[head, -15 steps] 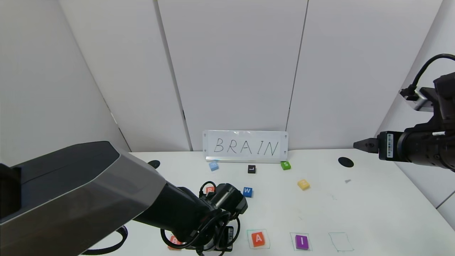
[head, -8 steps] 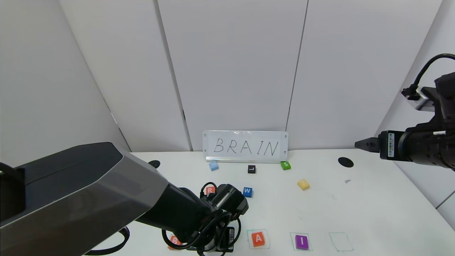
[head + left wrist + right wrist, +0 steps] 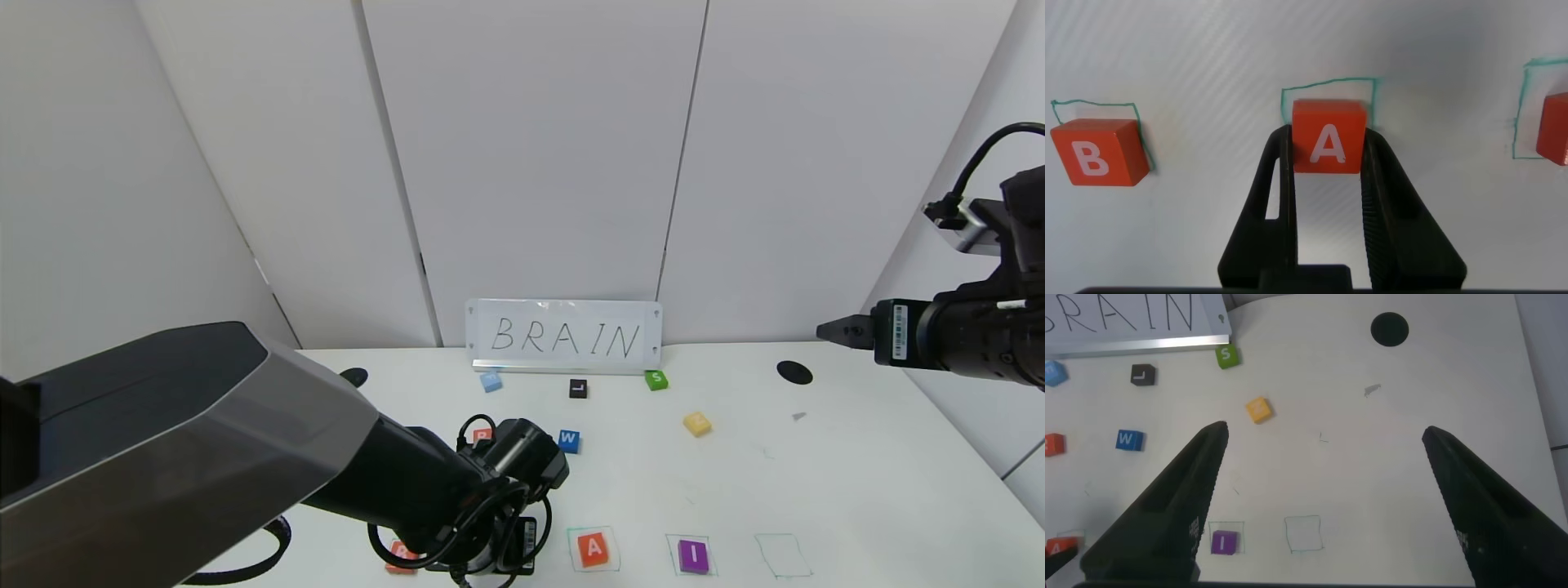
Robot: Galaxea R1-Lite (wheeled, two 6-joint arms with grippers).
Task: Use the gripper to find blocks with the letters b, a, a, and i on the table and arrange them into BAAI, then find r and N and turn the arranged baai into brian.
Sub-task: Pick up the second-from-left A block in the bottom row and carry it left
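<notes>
In the left wrist view my left gripper is shut on an orange-red A block. The block sits in a green-drawn square on the table. The B block lies in the square beside it, and the other A block is on the opposite side. The purple I block follows that A in the front row. The R block shows partly behind my left wrist. The yellow N block lies mid-table. My right gripper hangs open, high over the right side.
A sign reading BRAIN stands at the back. In front of it lie a light-blue block, a black L block, a green S block and a blue W block. An empty green square lies right of the I block.
My left gripper has shut on the A block. The left arm has shifted only slightly and covers a little more of the R block. The right arm has drifted slightly rightward.
</notes>
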